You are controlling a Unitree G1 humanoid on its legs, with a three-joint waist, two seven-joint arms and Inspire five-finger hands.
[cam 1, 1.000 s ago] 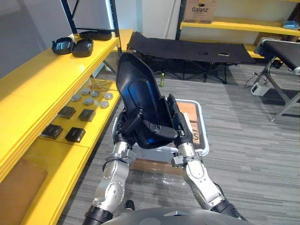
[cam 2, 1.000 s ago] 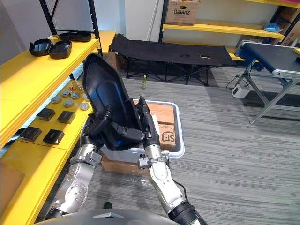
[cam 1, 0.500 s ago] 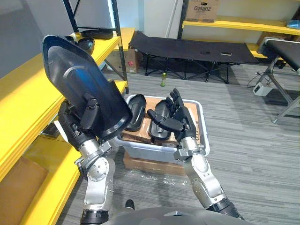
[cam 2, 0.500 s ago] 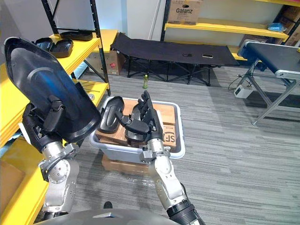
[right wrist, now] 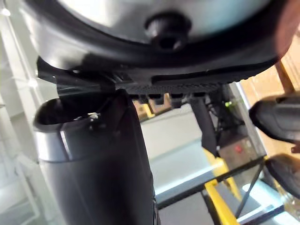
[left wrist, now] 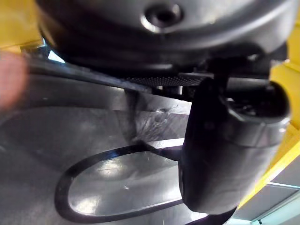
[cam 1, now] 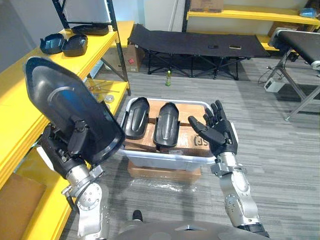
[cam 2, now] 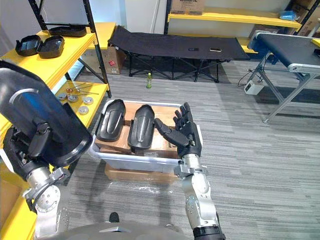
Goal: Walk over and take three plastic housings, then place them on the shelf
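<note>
My left hand (cam 1: 70, 150) is shut on a large black plastic housing (cam 1: 67, 112), holding it upright and tilted beside the yellow shelf (cam 1: 20, 95); its thumb presses the glossy shell in the left wrist view. Two more black housings (cam 1: 136, 117) (cam 1: 166, 124) lie side by side in the grey bin (cam 1: 165, 161) on cardboard. My right hand (cam 1: 217, 132) hovers open over the bin's right end, fingers spread, holding nothing. Other black housings (cam 1: 64, 44) rest on the shelf's far top level.
The grey bin sits on a cardboard box (cam 1: 165, 172) on the floor. Small round parts (cam 2: 77, 97) lie on the lower shelf level. A black folding cot (cam 1: 200, 42) stands behind, and a conveyor (cam 1: 300, 42) at far right. Open floor lies right of the bin.
The left hand held the housing over the bin a second ago; the right hand was already open beside it. The left hand swung the housing left toward the shelf, uncovering two housings in the bin.
</note>
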